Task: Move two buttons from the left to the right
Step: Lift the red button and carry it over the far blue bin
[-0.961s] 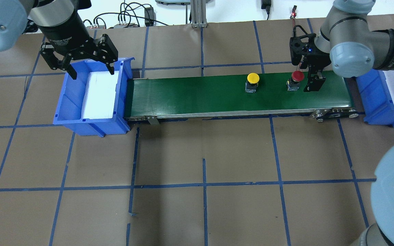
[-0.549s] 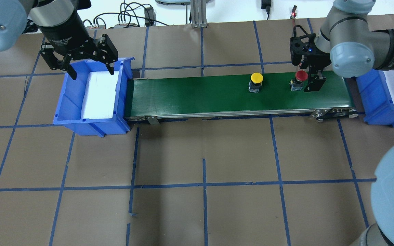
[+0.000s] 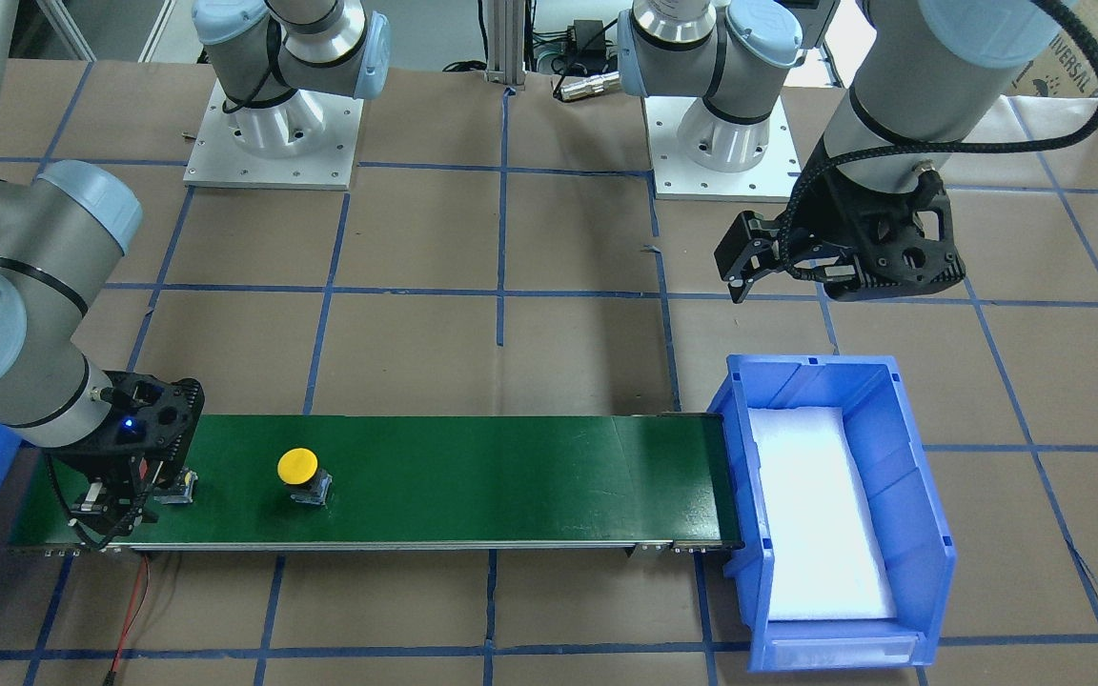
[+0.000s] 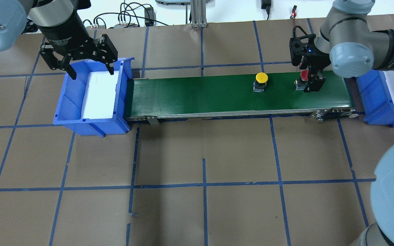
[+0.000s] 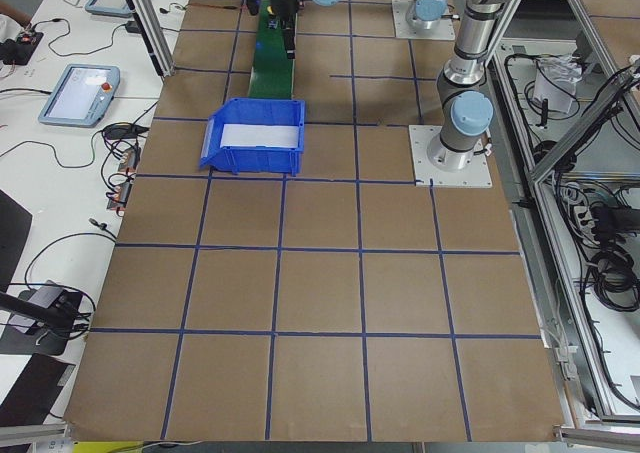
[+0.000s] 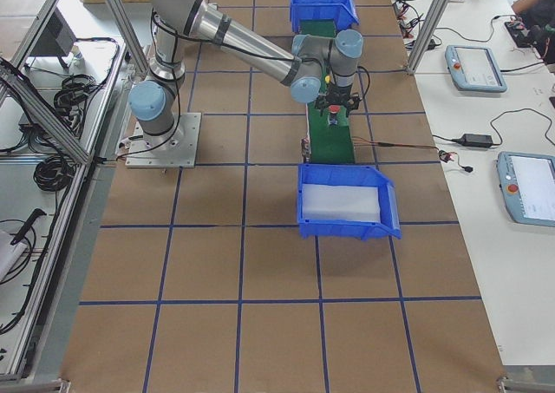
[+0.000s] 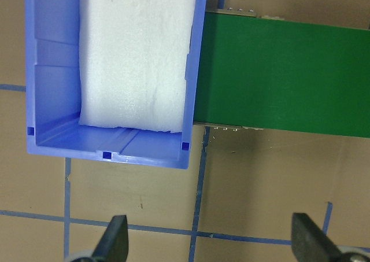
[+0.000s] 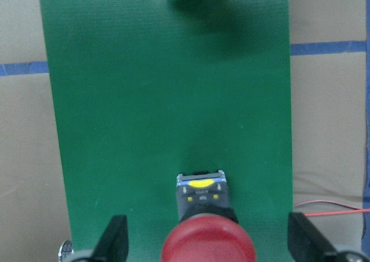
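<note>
Table [image 4: 197,153]: brown paper with a blue tape grid. It fills pretty much the whole overhead view.
Conveyor belt [image 4: 200,94]: a long green strip across the upper middle of the overhead frame, with a blue bin at each end.
Left-side bin [image 4: 67,102]: it sits at the belt's left end in the overhead view. We only see a white foam pad [image 4: 101,92] in it.
Right-side bin [image 4: 375,99]: it's cut off by the right edge of the overhead view, touching or just beside the belt end. We can't tell which.
Left gripper [image 4: 92,73]: at the upper left of the overhead frame, hanging over the bin's far rim. The jaws are spread wide and it's got nothing in them.
Right gripper [image 8: 211,244]: low over the belt's right end. Its fingers [image 8: 117,239] are wide apart on either side of the red button and clear of it, so it has no grip.
Yellow button [image 4: 261,81]: standing upright on the belt, right of centre in the overhead frame and near the red one, to its left.
Red button [image 8: 203,216]: on the belt at the bottom centre of the right wrist view, between the open fingers.
</note>
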